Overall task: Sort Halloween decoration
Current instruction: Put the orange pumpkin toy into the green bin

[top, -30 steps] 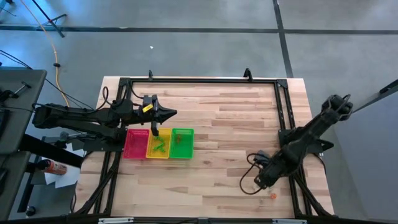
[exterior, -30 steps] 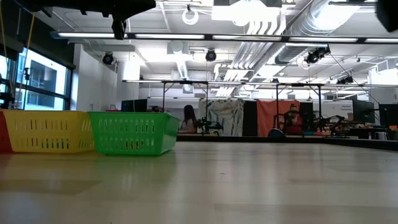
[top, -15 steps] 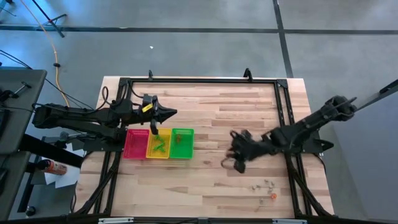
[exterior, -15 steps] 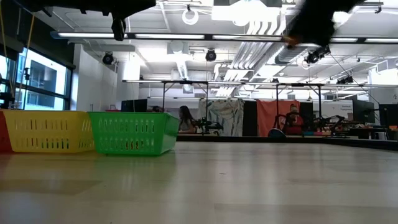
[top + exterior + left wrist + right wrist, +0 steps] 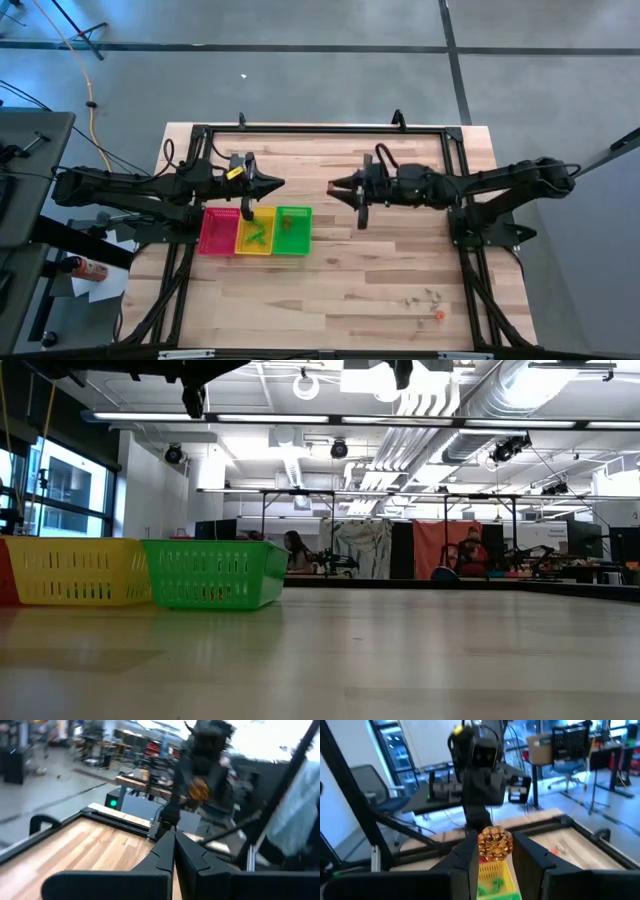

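Three trays are lined up side by side on the tabletop: a red tray, a yellow tray and a green tray. Green pieces are seen inside the yellow tray, and a small orange speck in the green one.

The right pincer is held in the air to the right of the green tray, apart from it and pointing toward it. An orange trinket, knobbly and pumpkin-like, is clamped between its two fingers; the grip is narrow, with the piece showing above the fingertips.

The left pincer is parked high up, beyond the yellow tray's far edge, its fingers pressed together with nothing seen between them.

A small cluster of unsorted trinkets is left well to the right of the trays, near the tabletop's front right corner, with one orange piece just beside it.

The step in hand is judged to be the carrying of the orange piece toward the trays.

Several risks are judged from here:
- The trinket is held only by a small part of its body, so it could be lost during a quick swing and bounce off the tabletop.
- If it is released too high, it could bounce off a tray rim or land in the neighbouring compartment.
- The left pincer is stationed high up, level with the right one, so a collision is possible if the right arm is brought in along the same line.
- The colour rule cannot be told for certain, since green pieces lie in the yellow tray; a wrong tray could be chosen.
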